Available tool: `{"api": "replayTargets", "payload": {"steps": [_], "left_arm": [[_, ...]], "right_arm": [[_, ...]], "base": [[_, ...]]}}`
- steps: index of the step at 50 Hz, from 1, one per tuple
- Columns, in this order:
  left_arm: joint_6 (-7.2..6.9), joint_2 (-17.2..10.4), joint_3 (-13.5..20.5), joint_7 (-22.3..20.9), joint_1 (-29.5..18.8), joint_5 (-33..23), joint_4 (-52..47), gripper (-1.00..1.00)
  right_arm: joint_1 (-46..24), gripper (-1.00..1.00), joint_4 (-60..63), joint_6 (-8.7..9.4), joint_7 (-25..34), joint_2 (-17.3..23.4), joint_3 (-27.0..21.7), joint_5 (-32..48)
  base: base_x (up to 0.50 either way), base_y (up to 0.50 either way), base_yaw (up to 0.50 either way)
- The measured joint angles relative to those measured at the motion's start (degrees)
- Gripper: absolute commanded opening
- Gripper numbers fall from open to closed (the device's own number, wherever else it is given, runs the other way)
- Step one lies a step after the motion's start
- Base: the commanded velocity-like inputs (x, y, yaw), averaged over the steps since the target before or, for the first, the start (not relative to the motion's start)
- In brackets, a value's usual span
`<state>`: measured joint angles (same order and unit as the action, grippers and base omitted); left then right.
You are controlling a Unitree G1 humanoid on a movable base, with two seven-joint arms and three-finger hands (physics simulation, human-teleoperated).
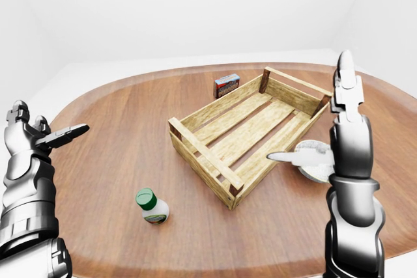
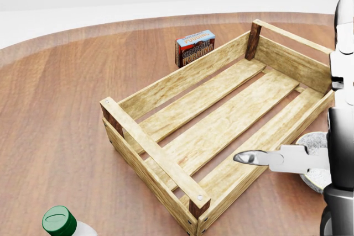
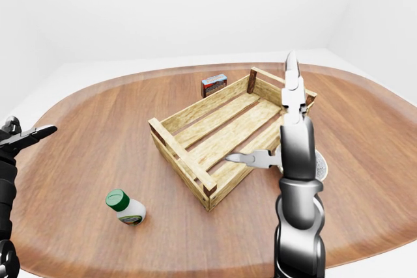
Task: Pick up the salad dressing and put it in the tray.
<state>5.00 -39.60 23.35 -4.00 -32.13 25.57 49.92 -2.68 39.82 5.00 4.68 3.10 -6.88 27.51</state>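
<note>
The salad dressing [image 1: 152, 206] is a small white bottle with a green cap. It stands on the wooden table at the lower left of the left-eye view, to the left of the tray. The tray [image 1: 202, 154] is an empty slatted wooden crate in the middle of the table. My left hand [image 1: 49, 123] is open and empty at the left edge, well apart from the bottle. My right hand [image 1: 318, 122] is open, with fingers pointing up and thumb out to the left. It is held up by the tray's right side.
A chocolate pudding box [image 2: 194, 47] stands just beyond the tray's upper-left wall. A round grey-white dish [image 2: 314, 146] sits by the tray's right side, partly hidden by my right hand. The oval table [image 1: 117, 115] has a curved edge at the far side.
</note>
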Motion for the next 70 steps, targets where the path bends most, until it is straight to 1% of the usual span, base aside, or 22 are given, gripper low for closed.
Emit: {"api": "replayTargets", "payload": {"steps": [5,10,17,27,30,34,40,57,63,66,70], "left_arm": [[0.00,0.02,-0.04,0.01,-0.02,-0.01,0.12,1.00],[0.00,0.40,-0.23,-0.01,-0.08,0.01,0.18,1.00],[0.00,-0.04,-0.05,0.06,-0.11,-0.05,0.36,1.00],[0.00,-0.03,-0.10,0.08,-0.16,-0.01,0.46,1.00],[0.00,0.46,-0.29,0.04,-0.18,0.06,0.38,1.00],[0.00,-0.16,-0.02,0.11,-0.10,0.02,0.37,1.00],[0.00,-0.11,-0.02,0.09,-0.06,0.05,0.31,1.00],[0.00,-0.06,-0.01,0.07,0.10,0.12,0.20,1.00],[0.00,-0.03,0.02,0.12,0.16,0.11,0.04,1.00],[0.00,0.01,0.05,0.17,0.26,0.13,-0.26,1.00],[0.00,0.03,0.12,0.25,0.38,0.14,-0.67,1.00]], "right_arm": [[0.19,1.00,2.62,0.00,0.35,0.63,-2.97,-2.69],[0.46,1.00,4.04,0.00,0.30,1.61,-4.82,-3.41],[0.57,1.00,6.02,0.00,0.32,1.71,-7.47,-6.35],[0.77,1.00,6.71,0.00,0.26,2.17,-8.29,-7.35],[0.95,1.00,6.52,0.00,0.16,2.69,-8.71,-6.71],[0.88,1.00,6.85,0.00,0.32,2.26,-8.79,-6.89],[0.88,1.00,7.37,0.00,0.70,2.23,-9.62,-8.47],[0.15,1.00,4.07,0.00,0.10,1.39,-5.09,-10.12],[0.03,1.00,4.76,0.00,0.21,1.34,-4.37,-10.71],[0.12,1.00,4.99,0.00,0.72,1.40,-2.94,-9.93],[0.19,1.00,4.56,0.00,1.80,1.01,0.85,-7.36]], "base": [[0.00,0.00,0.00],[0.03,0.30,0.00],[0.01,0.07,0.00],[0.00,0.00,0.00],[0.05,0.50,0.00],[0.02,0.12,0.00],[0.00,0.00,0.00],[0.49,-0.05,0.00],[0.00,0.00,0.00],[0.00,0.00,0.00],[0.00,0.00,0.00]]}}
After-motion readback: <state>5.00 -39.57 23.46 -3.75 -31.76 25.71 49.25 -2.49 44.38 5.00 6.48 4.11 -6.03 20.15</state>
